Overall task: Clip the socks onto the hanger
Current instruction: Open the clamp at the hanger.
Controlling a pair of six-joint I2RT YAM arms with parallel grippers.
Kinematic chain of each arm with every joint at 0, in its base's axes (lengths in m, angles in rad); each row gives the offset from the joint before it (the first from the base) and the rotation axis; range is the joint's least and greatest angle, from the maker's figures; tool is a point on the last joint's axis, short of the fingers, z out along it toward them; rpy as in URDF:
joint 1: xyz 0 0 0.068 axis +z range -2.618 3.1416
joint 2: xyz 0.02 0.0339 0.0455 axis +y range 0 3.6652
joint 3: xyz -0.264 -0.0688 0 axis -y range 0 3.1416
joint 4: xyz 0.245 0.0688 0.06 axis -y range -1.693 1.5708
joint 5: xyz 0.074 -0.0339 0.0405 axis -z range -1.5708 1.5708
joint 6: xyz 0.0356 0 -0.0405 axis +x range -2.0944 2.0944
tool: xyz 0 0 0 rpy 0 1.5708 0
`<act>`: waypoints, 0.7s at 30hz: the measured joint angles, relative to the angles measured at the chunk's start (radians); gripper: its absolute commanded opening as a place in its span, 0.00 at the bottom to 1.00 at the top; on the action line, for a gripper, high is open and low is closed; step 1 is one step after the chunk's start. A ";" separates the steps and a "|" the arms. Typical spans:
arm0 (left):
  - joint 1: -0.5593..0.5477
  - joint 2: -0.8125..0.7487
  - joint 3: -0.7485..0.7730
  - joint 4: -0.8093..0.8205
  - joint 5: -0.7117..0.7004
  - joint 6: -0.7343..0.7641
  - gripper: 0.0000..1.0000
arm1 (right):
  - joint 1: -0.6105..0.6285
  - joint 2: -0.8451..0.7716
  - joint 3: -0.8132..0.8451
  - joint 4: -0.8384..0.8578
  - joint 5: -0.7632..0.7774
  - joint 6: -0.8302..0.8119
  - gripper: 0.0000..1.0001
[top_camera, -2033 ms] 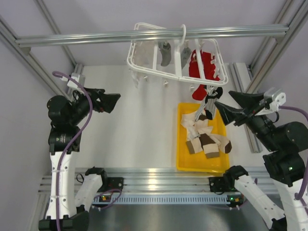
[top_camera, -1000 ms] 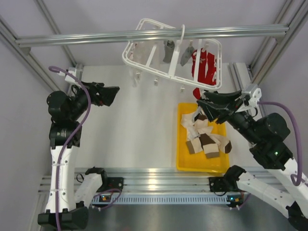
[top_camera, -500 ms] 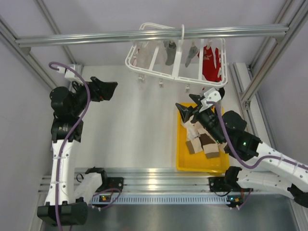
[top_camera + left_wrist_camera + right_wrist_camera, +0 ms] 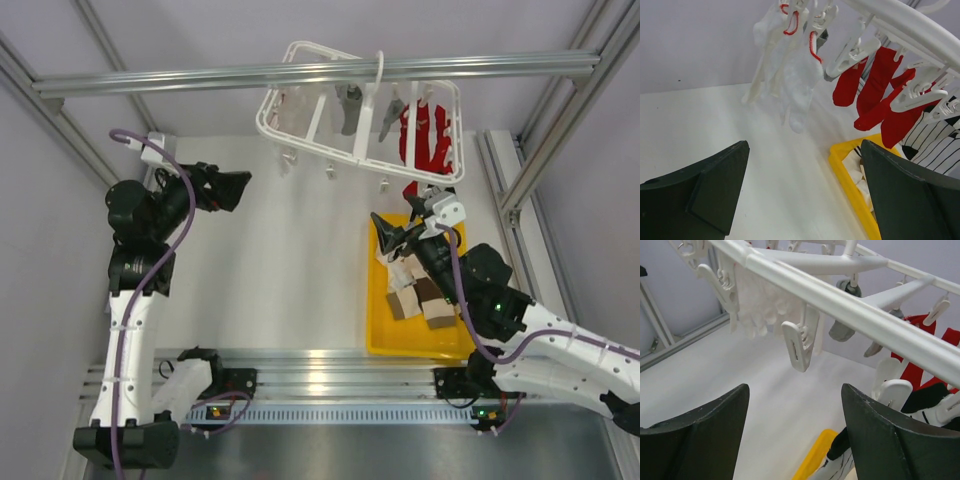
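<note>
Arms (image 4: 125, 330): white links, black joints, purple cables (image 4: 186, 215). Left hand (image 4: 804, 150), right hand (image 4: 795, 390): black wedge fingers (image 4: 705, 195).

The left arm (image 4: 125, 330) is standing tall. The left gripper (image 4: 232, 188) is pointing right, its two fingers spread wide, holding nothing. The right arm (image 4: 560, 345) is leaning low toward the middle. The right gripper (image 4: 402, 222) is gaping too, with nothing in it.

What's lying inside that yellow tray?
A pile of cream socks with dark brown blocks. The right arm hangs over part of the tray, hiding whatever lies beneath it.
</note>
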 measured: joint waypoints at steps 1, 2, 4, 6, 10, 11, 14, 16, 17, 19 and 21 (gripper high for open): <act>-0.009 0.000 0.000 0.006 0.003 0.010 0.98 | 0.000 -0.003 -0.023 0.024 -0.012 -0.011 0.74; -0.015 0.000 0.000 0.011 0.005 0.021 0.98 | 0.000 -0.004 -0.042 0.048 -0.026 -0.021 0.74; -0.025 0.000 0.000 0.019 0.013 0.037 0.98 | 0.000 0.005 -0.061 0.082 -0.044 -0.038 0.73; -0.037 0.001 0.000 0.021 0.017 0.049 0.98 | -0.003 0.022 -0.064 0.122 -0.055 -0.050 0.73; -0.063 0.007 0.009 0.023 0.025 0.061 0.98 | -0.028 0.049 -0.064 0.206 -0.068 -0.064 0.70; -0.070 0.010 0.014 0.024 0.025 0.062 0.98 | -0.033 0.056 -0.064 0.222 -0.067 -0.069 0.70; -0.095 0.013 0.027 0.025 0.021 0.065 0.98 | -0.045 0.091 -0.060 0.259 -0.063 -0.078 0.69; -0.121 0.014 0.035 0.030 0.017 0.066 0.98 | -0.056 0.116 -0.058 0.266 -0.060 -0.077 0.67; -0.133 0.014 0.039 0.030 0.016 0.066 0.98 | -0.066 0.131 -0.055 0.266 -0.060 -0.076 0.64; -0.161 0.016 0.048 0.032 0.013 0.069 0.98 | -0.088 0.149 -0.053 0.266 -0.061 -0.075 0.53; -0.182 0.015 0.054 0.033 0.013 0.073 0.98 | -0.108 0.154 -0.053 0.266 -0.065 -0.071 0.41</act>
